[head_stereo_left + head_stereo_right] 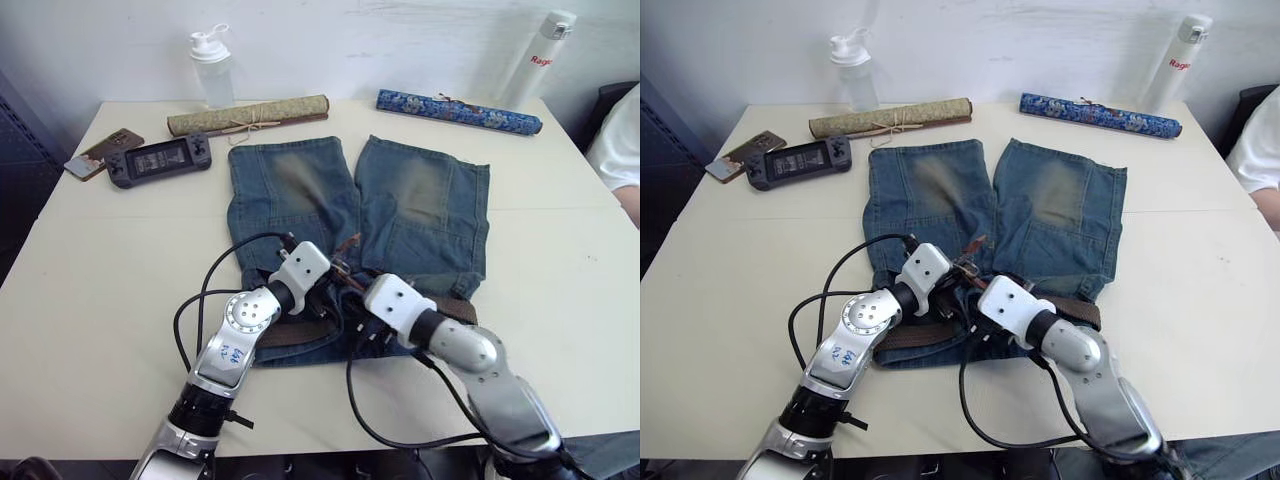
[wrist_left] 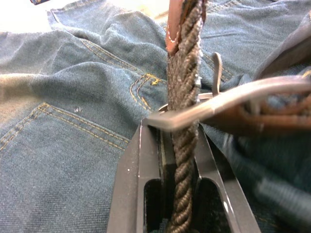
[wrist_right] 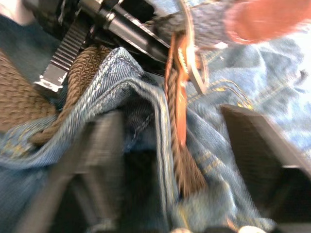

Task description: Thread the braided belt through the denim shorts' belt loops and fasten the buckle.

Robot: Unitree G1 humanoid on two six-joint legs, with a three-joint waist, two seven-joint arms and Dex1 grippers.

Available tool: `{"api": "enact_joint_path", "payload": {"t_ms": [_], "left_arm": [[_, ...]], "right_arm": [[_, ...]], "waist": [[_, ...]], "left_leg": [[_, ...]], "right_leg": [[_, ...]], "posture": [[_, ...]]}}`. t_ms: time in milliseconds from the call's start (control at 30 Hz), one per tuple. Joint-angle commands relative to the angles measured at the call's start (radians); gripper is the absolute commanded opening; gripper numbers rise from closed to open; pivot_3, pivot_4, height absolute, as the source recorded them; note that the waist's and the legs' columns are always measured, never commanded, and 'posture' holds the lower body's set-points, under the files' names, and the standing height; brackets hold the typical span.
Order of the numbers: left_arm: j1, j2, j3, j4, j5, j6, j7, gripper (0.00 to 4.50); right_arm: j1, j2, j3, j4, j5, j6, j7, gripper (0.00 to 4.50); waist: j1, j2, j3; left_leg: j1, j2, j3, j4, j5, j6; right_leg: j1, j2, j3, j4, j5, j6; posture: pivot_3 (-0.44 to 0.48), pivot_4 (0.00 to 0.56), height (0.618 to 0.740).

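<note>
Clamping the braided belt (image 2: 183,97) beside the buckle (image 2: 228,99), the left pincer (image 2: 179,160) contrasts the spread right pincer (image 3: 194,160).

denim shorts (image 1: 1040,215), braided belt (image 1: 915,335), table (image 1: 1200,300)

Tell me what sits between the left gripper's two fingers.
The braided belt runs between the left gripper's fingers, clamped, passing through the silver buckle; the left wrist view shows it.
</note>
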Motion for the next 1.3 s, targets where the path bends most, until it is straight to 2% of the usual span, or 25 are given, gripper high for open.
{"api": "enact_joint_path", "payload": {"t_ms": [33,100,167,233,333,500,700,867,1100,1300], "left_arm": [[-0.017,-0.017,-0.025,0.014,-0.003,-0.020,-0.012,0.00],[-0.024,-0.022,-0.030,0.028,-0.001,-0.027,-0.015,0.00],[-0.036,-0.025,-0.037,0.043,0.002,-0.036,-0.020,0.00],[-0.046,-0.027,-0.045,0.057,0.009,-0.051,-0.020,0.00],[-0.056,-0.029,-0.055,0.071,0.020,-0.071,-0.016,0.00],[-0.071,-0.025,-0.065,0.087,0.037,-0.104,-0.019,0.00],[-0.075,-0.021,-0.067,0.097,0.053,-0.129,-0.017,0.00],[-0.067,-0.010,-0.075,0.105,0.075,-0.134,-0.015,0.00],[-0.073,-0.011,-0.066,0.121,0.075,-0.133,-0.011,0.00],[-0.083,-0.012,-0.074,0.136,0.082,-0.142,-0.016,0.00]], "right_arm": [[-0.029,-0.045,-0.158,-0.154,0.108,0.089,0.056,3.97],[-0.072,-0.093,-0.239,-0.183,0.171,0.119,0.098,3.97],[-0.148,-0.191,-0.245,-0.146,0.156,0.051,0.143,3.97],[-0.235,-0.288,-0.149,-0.041,0.053,-0.092,0.159,3.97],[-0.310,-0.347,-0.041,0.089,-0.036,-0.257,0.159,3.97],[-0.373,-0.345,0.058,0.231,-0.103,-0.452,0.168,3.97],[-0.401,-0.331,0.086,0.328,-0.148,-0.576,0.164,3.97],[-0.413,-0.340,0.061,0.365,-0.155,-0.613,0.174,3.97],[-0.422,-0.421,-0.027,0.383,-0.089,-0.668,0.238,3.97],[-0.451,-0.446,-0.030,0.416,-0.077,-0.732,0.283,3.97]], "waist": [[0.003,0.000,0.000],[0.009,0.000,0.000],[0.011,0.000,0.000],[0.012,0.001,0.001],[0.013,0.001,0.001],[0.013,0.001,0.001],[0.013,0.001,0.001],[0.014,0.001,0.001],[0.015,0.001,0.001],[0.013,0.001,0.001]], "left_leg": [[0.000,0.000,0.000,0.000,0.000,0.000],[0.000,0.000,0.000,0.001,-0.001,0.002],[0.000,0.000,0.000,0.001,-0.002,0.003],[0.000,-0.002,0.000,0.001,-0.003,0.004],[0.000,-0.001,0.000,0.001,-0.002,0.003],[0.000,-0.003,0.002,0.002,0.001,0.004],[0.000,-0.004,0.002,0.003,0.001,0.005],[0.000,-0.004,0.002,0.003,0.001,0.005],[0.000,-0.004,0.002,0.003,0.001,0.005],[0.000,-0.004,0.002,0.003,0.001,0.005]], "right_leg": [[0.000,0.000,0.000,0.000,0.000,0.000],[0.000,0.000,0.000,0.000,0.000,0.000],[0.000,-0.001,0.001,-0.001,0.000,0.000],[0.000,-0.001,0.000,0.000,0.000,0.000],[0.000,-0.001,0.000,-0.001,0.000,0.000],[0.000,0.000,-0.003,0.000,0.001,0.002],[0.001,-0.002,-0.003,-0.001,0.002,0.004],[0.001,-0.001,-0.003,0.000,0.002,0.004],[0.001,-0.001,-0.003,0.000,0.002,0.004],[0.002,-0.001,-0.003,0.000,0.002,0.004]], "posture": [[0.000,0.150,0.717],[0.000,0.150,0.717],[0.000,0.150,0.717],[0.000,0.150,0.717],[0.000,0.150,0.717],[0.000,0.150,0.717],[0.000,0.150,0.717],[0.000,0.150,0.717],[0.000,0.150,0.717],[0.000,0.150,0.717]]}}
